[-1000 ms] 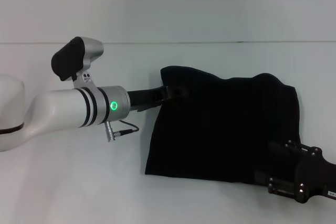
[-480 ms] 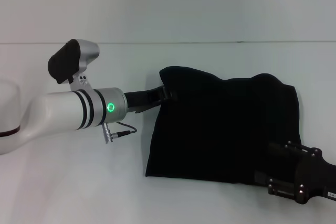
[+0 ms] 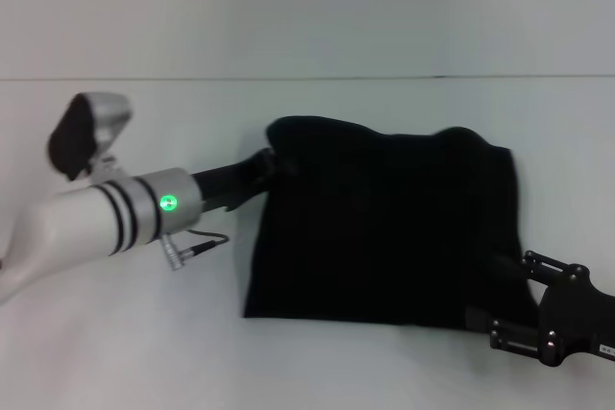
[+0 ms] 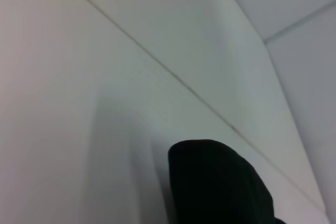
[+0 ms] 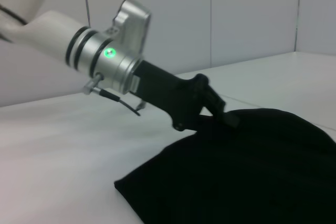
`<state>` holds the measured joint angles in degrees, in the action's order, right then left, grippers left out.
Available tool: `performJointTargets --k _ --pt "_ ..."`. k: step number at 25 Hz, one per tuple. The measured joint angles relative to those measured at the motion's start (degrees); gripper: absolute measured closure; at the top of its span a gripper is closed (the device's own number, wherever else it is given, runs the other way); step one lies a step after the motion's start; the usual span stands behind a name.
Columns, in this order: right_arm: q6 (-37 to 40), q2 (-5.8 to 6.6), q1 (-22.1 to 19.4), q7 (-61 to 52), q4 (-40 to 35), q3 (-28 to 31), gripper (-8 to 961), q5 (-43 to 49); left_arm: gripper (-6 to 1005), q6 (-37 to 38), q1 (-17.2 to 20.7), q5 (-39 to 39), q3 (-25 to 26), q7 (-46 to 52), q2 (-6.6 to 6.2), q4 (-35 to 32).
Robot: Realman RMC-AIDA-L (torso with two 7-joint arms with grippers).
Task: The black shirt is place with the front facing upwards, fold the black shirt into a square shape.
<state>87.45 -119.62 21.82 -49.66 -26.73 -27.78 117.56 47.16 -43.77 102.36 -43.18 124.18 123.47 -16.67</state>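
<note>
The black shirt (image 3: 384, 228) lies as a folded, roughly rectangular dark bundle on the white table (image 3: 115, 333), plain black side up. My left gripper (image 3: 272, 162) is at its far left corner, shut on the cloth edge. The right wrist view shows the same grip (image 5: 223, 114) on the raised corner of the shirt (image 5: 252, 171). A rounded black fold of the shirt (image 4: 220, 182) shows in the left wrist view. My right gripper (image 3: 495, 290) sits at the shirt's near right corner, its fingers spread apart and holding nothing.
A grey cable (image 3: 197, 245) loops from the left wrist just above the table. The table's far edge meets a pale wall (image 3: 307, 7). Bare tabletop lies left of and in front of the shirt.
My left arm has pulled back to the left and the whole shirt has slid left with it. The shirt's right edge has drawn away from my right gripper, which has barely moved.
</note>
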Motion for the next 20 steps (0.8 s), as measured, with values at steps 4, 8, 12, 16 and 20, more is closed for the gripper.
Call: performJointTargets --k 4,8,12,16,20 --pt "-0.1 0.01 0.3 0.0 -0.2 0.1 147 -0.2 918 0.0 3.1 -4.3 1.8 -0.4 -0.07 0.0" --pt "-0.9 0.01 0.8 0.0 -0.1 0.2 147 -0.3 918 0.0 5.2 -7.1 2.5 -0.9 -0.11 -0.1" --pt "-1.7 -0.04 1.0 0.0 0.0 0.2 147 -0.3 919 -0.2 6.0 -7.9 3.2 -1.3 -0.21 -0.3" --pt "-1.9 -0.07 1.4 0.0 0.0 0.3 146 -0.4 919 0.1 5.6 -7.8 3.2 -1.9 -1.47 -0.4" --pt "-2.1 -0.08 1.7 0.0 0.0 0.4 146 -0.5 918 0.5 5.0 -7.7 3.0 -2.0 -2.36 -0.3"
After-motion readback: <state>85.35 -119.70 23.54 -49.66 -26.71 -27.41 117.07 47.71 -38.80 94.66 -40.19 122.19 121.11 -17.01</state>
